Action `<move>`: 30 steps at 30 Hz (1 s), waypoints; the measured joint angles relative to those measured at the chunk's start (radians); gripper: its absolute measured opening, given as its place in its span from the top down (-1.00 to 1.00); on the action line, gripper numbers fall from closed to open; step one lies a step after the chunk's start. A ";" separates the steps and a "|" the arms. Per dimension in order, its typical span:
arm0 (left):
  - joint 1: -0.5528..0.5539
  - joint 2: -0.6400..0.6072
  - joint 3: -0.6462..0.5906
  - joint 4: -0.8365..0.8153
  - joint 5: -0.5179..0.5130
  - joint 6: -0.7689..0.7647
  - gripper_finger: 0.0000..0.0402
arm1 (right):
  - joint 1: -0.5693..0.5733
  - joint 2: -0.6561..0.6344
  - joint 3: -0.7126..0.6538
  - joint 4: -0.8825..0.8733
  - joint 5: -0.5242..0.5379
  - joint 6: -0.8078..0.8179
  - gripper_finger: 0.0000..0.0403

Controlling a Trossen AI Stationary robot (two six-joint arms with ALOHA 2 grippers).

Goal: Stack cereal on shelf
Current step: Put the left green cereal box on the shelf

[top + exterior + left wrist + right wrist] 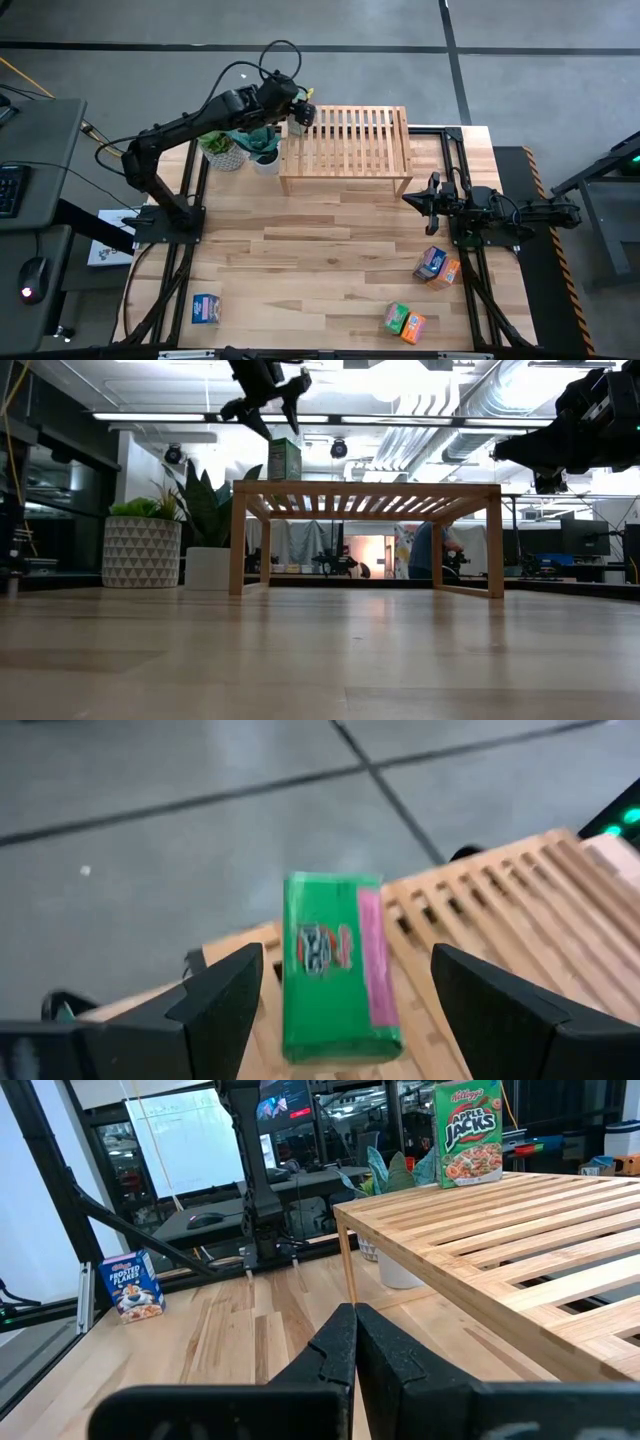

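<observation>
A green cereal box [335,965] stands upright on its bottom end on the slatted wooden shelf [350,140], at the shelf's far left corner; it also shows in the low view [284,460] and the right wrist view [468,1132]. My left gripper [270,405] hangs open just above the box, with its fingers [225,1005] on either side and apart from it. My right gripper [420,200] waits shut at the table's right, beside the shelf's near right leg.
Loose boxes lie on the table: a blue one [207,309] near left, a blue and orange pair [437,266] at right, and a green and orange pair [405,321] near the front edge. Two potted plants [240,148] stand left of the shelf.
</observation>
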 joint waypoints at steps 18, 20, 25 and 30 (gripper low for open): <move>-0.039 -0.099 0.000 0.047 0.038 0.132 -0.40 | 0.000 0.000 0.000 0.000 0.000 0.000 1.00; -0.049 -0.099 0.000 0.048 0.037 0.150 -0.40 | 0.000 0.000 0.000 0.000 0.000 0.000 1.00; -0.065 -0.098 0.000 0.049 0.037 0.168 -0.40 | 0.000 0.000 0.000 0.000 0.000 0.000 1.00; -0.075 -0.098 0.000 0.049 0.036 0.201 -0.40 | 0.000 0.000 0.000 0.000 0.000 0.000 1.00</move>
